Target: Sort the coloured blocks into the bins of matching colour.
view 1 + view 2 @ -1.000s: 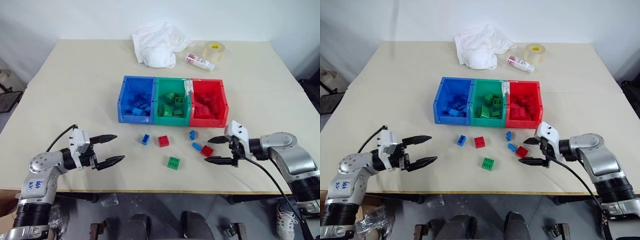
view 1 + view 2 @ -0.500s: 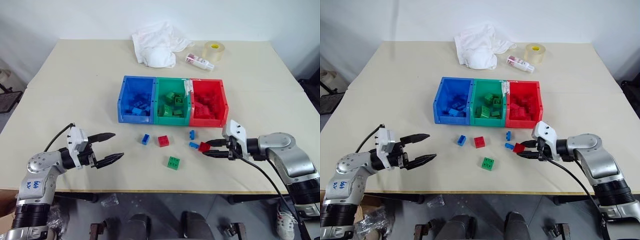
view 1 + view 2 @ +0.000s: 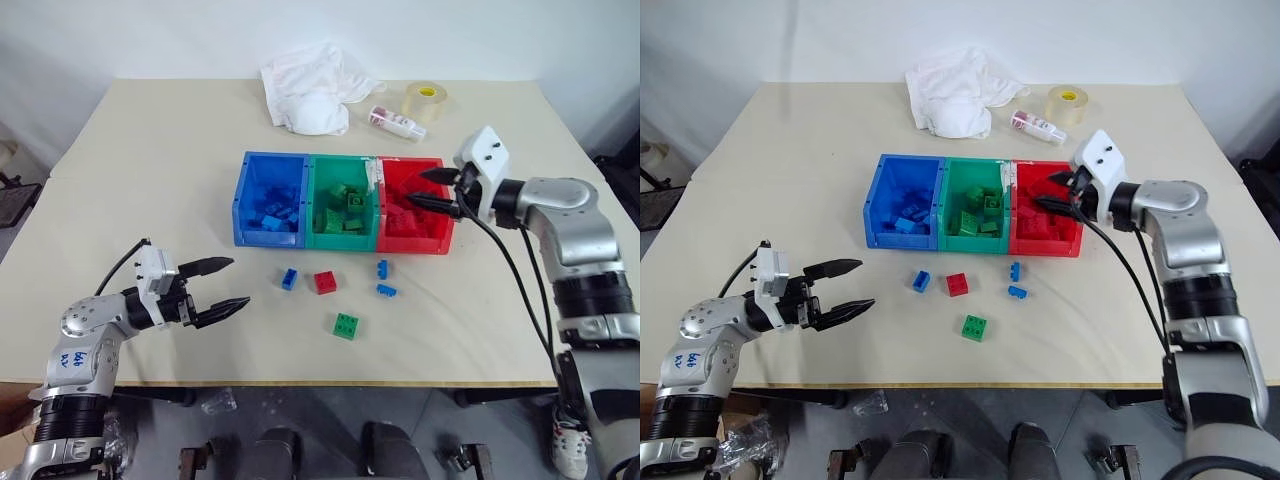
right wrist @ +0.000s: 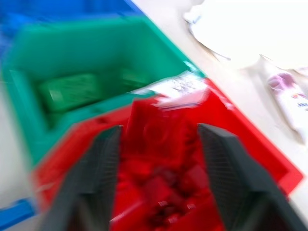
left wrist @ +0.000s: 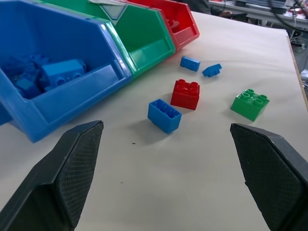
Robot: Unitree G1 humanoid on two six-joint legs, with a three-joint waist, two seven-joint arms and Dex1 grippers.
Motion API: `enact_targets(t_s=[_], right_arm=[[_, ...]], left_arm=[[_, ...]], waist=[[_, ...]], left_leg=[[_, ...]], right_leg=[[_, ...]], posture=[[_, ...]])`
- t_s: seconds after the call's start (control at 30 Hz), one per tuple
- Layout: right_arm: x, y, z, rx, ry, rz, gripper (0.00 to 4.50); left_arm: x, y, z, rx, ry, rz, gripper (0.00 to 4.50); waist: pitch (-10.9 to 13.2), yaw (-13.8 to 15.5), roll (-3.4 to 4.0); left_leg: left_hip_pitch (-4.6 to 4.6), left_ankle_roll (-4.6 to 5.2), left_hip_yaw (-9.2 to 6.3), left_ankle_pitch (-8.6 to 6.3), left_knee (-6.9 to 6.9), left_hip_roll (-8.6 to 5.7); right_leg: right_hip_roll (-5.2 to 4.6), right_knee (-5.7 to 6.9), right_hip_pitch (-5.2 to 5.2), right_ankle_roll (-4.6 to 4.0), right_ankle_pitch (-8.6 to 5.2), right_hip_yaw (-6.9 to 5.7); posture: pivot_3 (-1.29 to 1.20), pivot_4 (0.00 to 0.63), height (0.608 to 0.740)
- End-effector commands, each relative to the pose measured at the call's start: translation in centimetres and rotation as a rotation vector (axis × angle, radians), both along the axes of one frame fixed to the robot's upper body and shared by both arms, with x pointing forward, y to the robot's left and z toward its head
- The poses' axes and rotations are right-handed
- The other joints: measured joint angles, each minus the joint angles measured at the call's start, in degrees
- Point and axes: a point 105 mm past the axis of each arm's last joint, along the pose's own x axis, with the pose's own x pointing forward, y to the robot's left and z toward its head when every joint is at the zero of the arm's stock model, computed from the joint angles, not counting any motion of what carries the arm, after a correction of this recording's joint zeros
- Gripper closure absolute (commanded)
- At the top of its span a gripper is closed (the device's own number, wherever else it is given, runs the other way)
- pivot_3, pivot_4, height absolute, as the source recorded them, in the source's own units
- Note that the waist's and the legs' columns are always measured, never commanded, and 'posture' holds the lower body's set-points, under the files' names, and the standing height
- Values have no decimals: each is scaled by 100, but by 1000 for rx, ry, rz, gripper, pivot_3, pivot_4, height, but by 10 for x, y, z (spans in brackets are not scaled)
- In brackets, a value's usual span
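Three joined bins sit mid-table: the blue bin (image 3: 268, 236), the green bin (image 3: 345, 240) and the red bin (image 3: 415, 243), each holding bricks of its own colour. In front of them on the table lie a blue brick (image 3: 290, 279), a red brick (image 3: 326, 282), two small blue bricks (image 3: 384, 268) (image 3: 386, 291) and a green brick (image 3: 347, 326). My right gripper (image 3: 416, 186) hovers over the red bin with its fingers apart. Red blurs between them in the right wrist view. My left gripper (image 3: 240, 281) is open and empty, left of the loose bricks.
Behind the bins lie a white cloth (image 3: 310, 90), a roll of tape (image 3: 427, 100) and a small bottle (image 3: 397, 122). The table's front edge runs just below the green brick.
My right gripper closed on a red brick on the table, lifted it up and back over the red bin, and its fingers have spread. That brick is gone from the table. The left gripper stayed put.
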Motion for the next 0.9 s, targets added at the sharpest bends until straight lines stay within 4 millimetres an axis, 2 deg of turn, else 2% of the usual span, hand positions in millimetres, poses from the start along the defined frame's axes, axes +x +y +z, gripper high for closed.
enact_targets(t_s=[0.03,0.07,0.1,0.23,0.4,0.53,0.7,0.77,0.9], right_arm=[[2,0,16,-3,-73,3,497],[2,0,17,-2,-76,8,152],[1,0,18,0,-79,12,66],[-11,1,16,8,-69,69,66],[-47,0,10,30,-73,207,66],[-101,-25,-9,45,53,291,66],[-150,-68,-32,-29,223,231,66],[-165,-84,-39,-68,273,177,66],[-180,-93,-39,-87,305,132,66]], left_arm=[[1,-1,6,4,-37,-15,0],[1,-1,5,6,-36,-17,0],[1,-1,5,8,-35,-20,0],[2,-1,5,14,-31,-31,0],[5,-1,3,23,-17,-43,0],[6,2,-2,42,4,-56,0],[8,6,-5,53,14,-57,0],[9,7,-4,54,13,-58,0],[10,7,-3,54,10,-62,0]], waist=[[0,-19,0],[0,-29,0],[0,-52,0],[0,-106,0],[0,-77,0],[0,36,1],[0,87,0],[0,90,0],[0,67,0]], left_leg=[[0,0,-1,0,-2,0],[0,0,-1,0,-2,0],[-1,0,-1,0,-2,0],[0,0,-1,0,-2,2],[0,0,-3,0,-2,2],[-4,1,-11,-1,3,-3],[0,3,-1,-1,6,0],[3,3,6,-1,7,2],[8,3,16,-1,6,7]], right_leg=[[0,0,0,0,0,-1],[0,0,0,0,0,-2],[0,0,0,0,0,-2],[1,2,0,0,0,-3],[1,8,-2,0,0,-5],[-2,6,5,0,0,-9],[0,-3,14,0,0,-7],[0,-9,18,0,0,-4],[1,-8,18,0,0,1]], posture=[[0,150,740],[0,150,740],[0,150,740],[0,150,740],[0,150,740],[0,150,740],[0,150,740],[0,150,740],[0,150,740]])
